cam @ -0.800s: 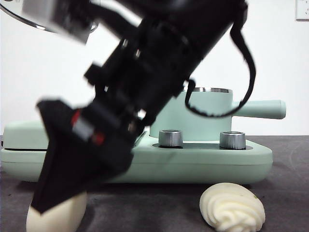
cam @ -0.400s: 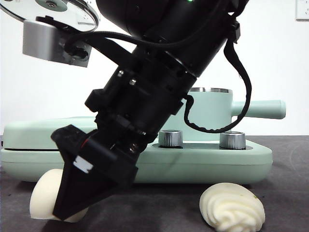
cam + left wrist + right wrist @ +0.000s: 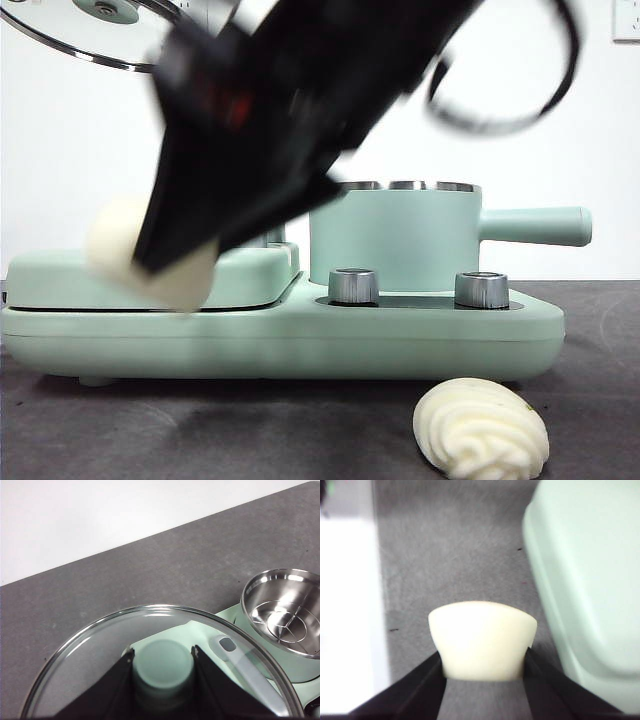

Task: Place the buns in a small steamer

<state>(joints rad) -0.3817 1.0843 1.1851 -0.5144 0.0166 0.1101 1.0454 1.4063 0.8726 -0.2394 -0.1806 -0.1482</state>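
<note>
My right gripper [image 3: 165, 262] [image 3: 482, 665] is shut on the smooth cream bun [image 3: 130, 250] [image 3: 482, 640] and holds it in the air in front of the flat green grill plate [image 3: 150, 270]. The swirled bun [image 3: 482, 428] lies on the dark table at the front right. The small steamer [image 3: 395, 235] stands open behind the two steel knobs, its handle [image 3: 535, 226] pointing right; its steel inside with a rack [image 3: 285, 617] shows in the left wrist view. My left gripper [image 3: 162, 662] is shut on the green knob of the glass lid [image 3: 100, 655] [image 3: 90, 30], held high at the upper left.
The mint green appliance base [image 3: 280, 330] spans most of the table behind the buns, with two steel knobs [image 3: 353, 286] on its right part. A pale spoon-like piece [image 3: 245, 667] lies under the lid. White wall behind.
My right gripper has risen from the table with the smooth bun, from floor level to about the height of the grill plate. The swirled bun has not moved.
</note>
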